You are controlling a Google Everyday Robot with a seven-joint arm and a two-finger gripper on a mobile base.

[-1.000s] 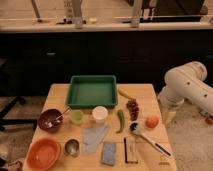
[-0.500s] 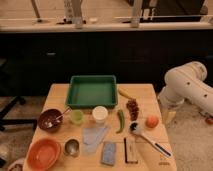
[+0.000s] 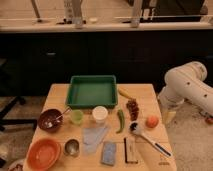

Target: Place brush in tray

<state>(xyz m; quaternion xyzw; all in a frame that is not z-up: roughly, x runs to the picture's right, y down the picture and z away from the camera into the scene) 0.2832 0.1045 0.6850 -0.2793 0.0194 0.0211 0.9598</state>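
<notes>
desk, pale wood, crowded. the brush lies flat on the near right part of it. its dark round head sits just near of the dark grape cluster and left of the orange fruit. the white handle runs diagonally toward the near right corner and ends in the blue tip.

the tray, green and shallow, sits at the far middle of the desk with nothing in it. from the brush it lies far and left, with the grapes and the long green pepper between them.

the white arm hangs off the right side of the desk. its elbow is high and the forearm runs down to the right edge of the desk. the gripper is just off that edge, holding nothing, but you cannot tell whether it is open or closed. nothing is on the brush.

judgement: you come in from the right, so the blue tip end is the nearer end. the long axis runs near-right to far-left, so close the gripper across the handle, not along it. mid-handle looks free, apart from the fruit and from the dark striped block to its left. lift high enough to clear the grapes on the way to the tray.

writing: there is a small dark mark at the near right corner of the desk, which can't be read. no brands or labels are legible anywhere.
</notes>
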